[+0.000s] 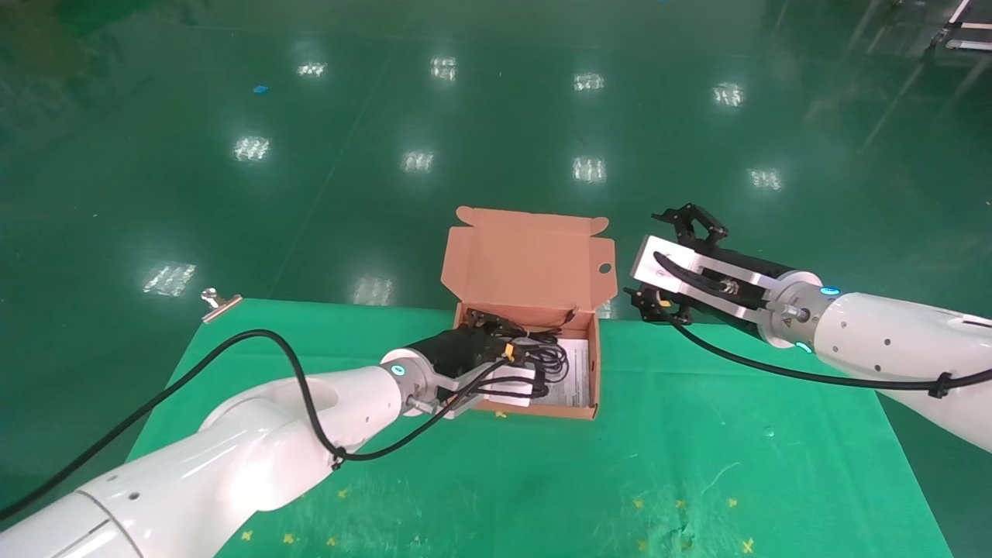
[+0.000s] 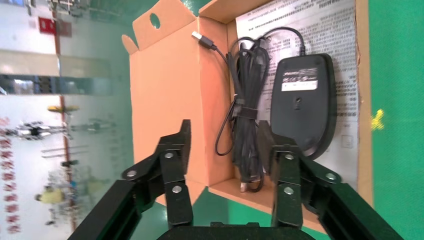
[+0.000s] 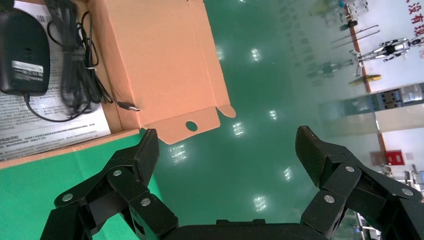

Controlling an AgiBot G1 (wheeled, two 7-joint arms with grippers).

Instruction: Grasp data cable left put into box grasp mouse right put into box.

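Head view looks down from afar; both wrist views look closely into the box (image 1: 535,267).

The salmon-orange box (image 1: 535,267) is seen open, its flap lid raised upright. Inside, the black mouse (image 2: 302,102) is laid underside up, label showing, on a printed sheet. The bundled black data cable (image 2: 247,112) is laid just beside it.

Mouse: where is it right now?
In the left wrist view, the mouse lies label-up inside the box on a printed sheet, beside the bundled cable, just ahead of the open left hand.
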